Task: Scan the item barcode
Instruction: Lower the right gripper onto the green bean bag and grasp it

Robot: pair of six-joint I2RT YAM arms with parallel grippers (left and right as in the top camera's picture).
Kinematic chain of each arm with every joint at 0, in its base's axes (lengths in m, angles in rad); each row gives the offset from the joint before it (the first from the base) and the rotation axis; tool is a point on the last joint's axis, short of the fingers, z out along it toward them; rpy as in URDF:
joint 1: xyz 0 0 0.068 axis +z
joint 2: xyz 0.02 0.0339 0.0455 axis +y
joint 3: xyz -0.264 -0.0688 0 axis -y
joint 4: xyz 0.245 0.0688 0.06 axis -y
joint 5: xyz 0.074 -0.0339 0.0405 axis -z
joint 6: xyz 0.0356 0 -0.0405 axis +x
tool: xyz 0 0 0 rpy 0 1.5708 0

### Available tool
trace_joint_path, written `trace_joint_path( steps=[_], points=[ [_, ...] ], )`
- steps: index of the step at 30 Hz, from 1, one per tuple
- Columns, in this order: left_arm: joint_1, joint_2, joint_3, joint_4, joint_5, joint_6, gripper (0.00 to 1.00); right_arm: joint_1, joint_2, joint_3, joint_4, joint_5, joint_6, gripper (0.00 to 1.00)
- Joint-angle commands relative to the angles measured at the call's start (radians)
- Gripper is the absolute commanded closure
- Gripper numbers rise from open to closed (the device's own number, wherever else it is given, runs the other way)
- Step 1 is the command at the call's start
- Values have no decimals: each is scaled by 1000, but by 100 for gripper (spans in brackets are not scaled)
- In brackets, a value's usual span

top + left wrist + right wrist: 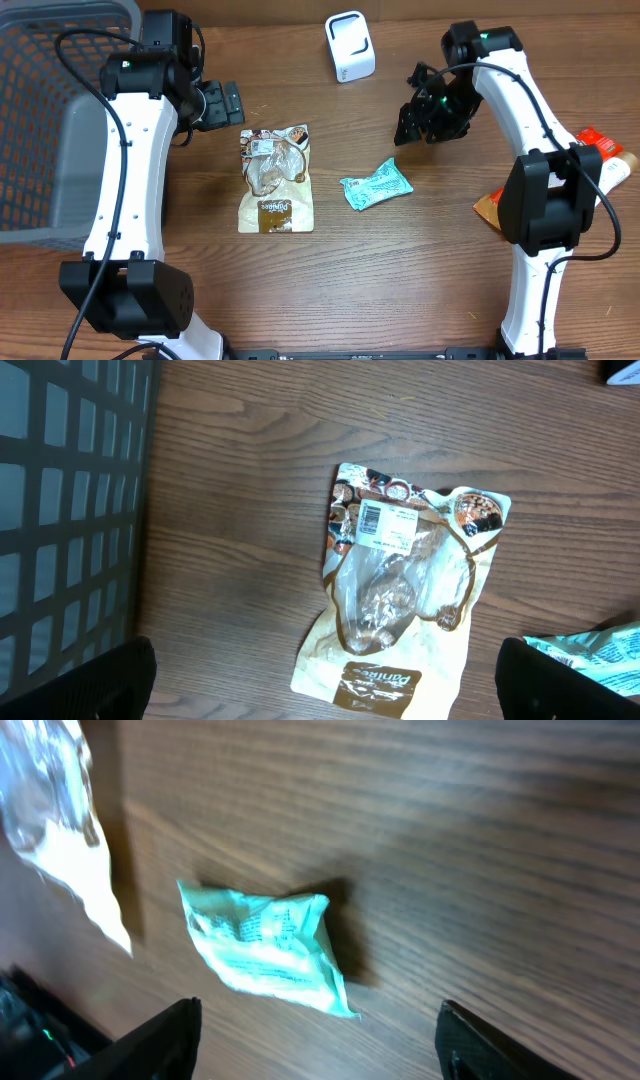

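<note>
Where the table reaches its left edge stands a grey mesh basket [40,120]. The left gripper [232,104] hangs just right of it, jaws spread wide with nothing between them. Nearer the front than that gripper, a clear-and-brown snack pouch [276,180] lies flat on the wood, its white barcode label [388,525] facing up near one end. Right of the pouch, near but not touching, the teal packet [375,185] lies crumpled around the middle of the table, with print on its upper face. Behind it, near the far edge, a white barcode scanner [350,45] stands upright. Further right, the right gripper [412,122] hovers over the wood, up and to the right of the teal packet and apart from both it and the scanner. Its wrist camera shows the two fingers [165,1040] well apart and holding nothing, with the packet lying on the table beneath. At the right edge, partly hidden by the right arm, lie an orange packet [487,208] and a red-and-white one [605,160].
</note>
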Motion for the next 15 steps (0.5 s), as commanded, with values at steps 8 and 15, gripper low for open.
trace_joint_path(
  steps=[8,15],
  points=[
    [-2,4,-5,1,6,20,0,33,4,-241,174,-29,-182,24],
    [-2,4,-5,1,5,20,0,103,4,-336,288,-4,-174,32]
  ],
)
